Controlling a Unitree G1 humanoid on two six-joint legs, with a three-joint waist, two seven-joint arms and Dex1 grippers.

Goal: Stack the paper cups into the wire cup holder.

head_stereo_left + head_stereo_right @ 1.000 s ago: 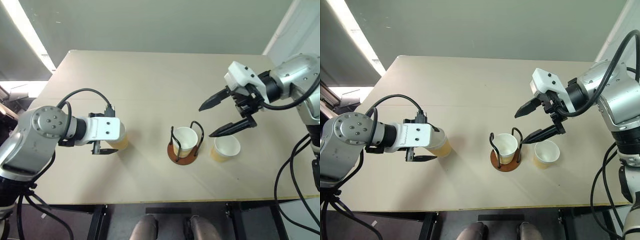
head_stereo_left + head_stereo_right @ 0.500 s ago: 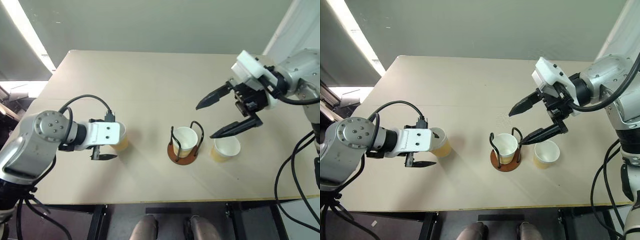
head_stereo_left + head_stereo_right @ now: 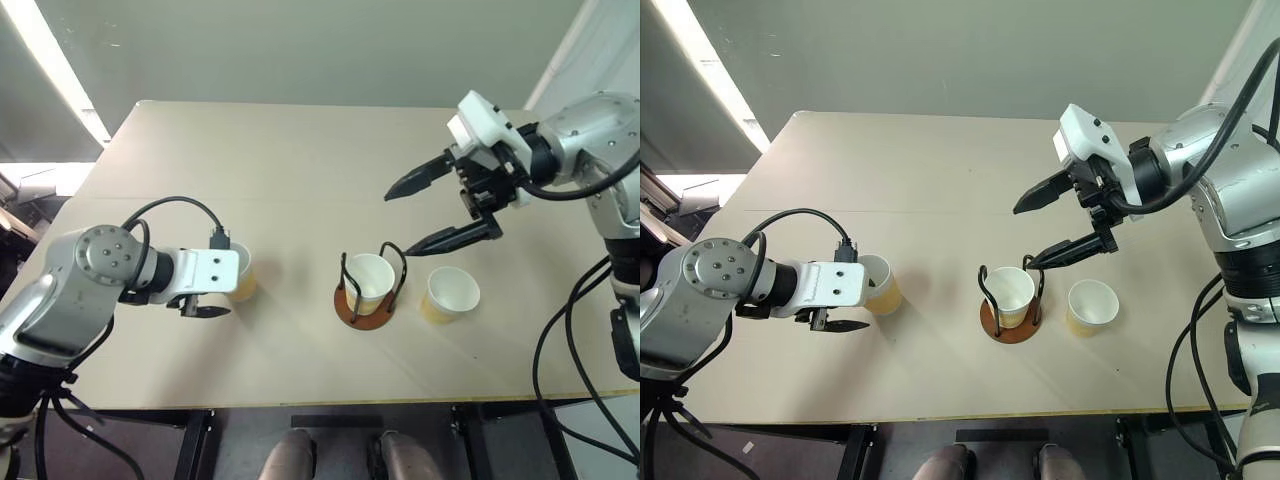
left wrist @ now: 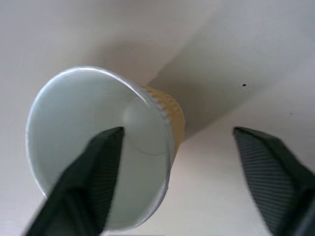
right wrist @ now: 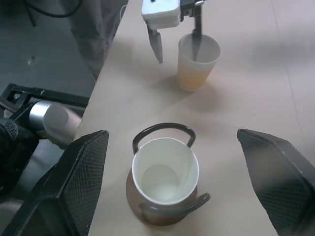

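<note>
The paper cup [image 3: 240, 273] I am working on at the left of the frame is light, thin-walled and easily crushed, so I judge a gentle pinch across the wall just below the rolled rim is the way to take it; squeezing hard would buckle it, and the smooth white inside may slip. My left gripper [image 4: 177, 162] has one of its fingers [image 4: 93, 172] dipped inside the cup's mouth and the other outside, well apart from the wall, so the fingers stand open around the wall and not yet gripping it. The cup looks pale yellow-tan outside, white within, tapered towards its base, and it stands upright on the tabletop [image 3: 300, 160] (its bottom disc is plain to see in the left wrist view). A second cup [image 3: 368, 283] already sits in the wire cup holder [image 3: 366, 288] at the lower centre of the frame, between the two black wire loops rising from the reddish-brown disc. A third cup [image 3: 449, 294] stands free just to the right of the holder, near it but not touching. My right gripper [image 3: 440, 207] hangs above the holder and that third cup, in the upper right of the frame, fingers spread wide with nothing between them.
</note>
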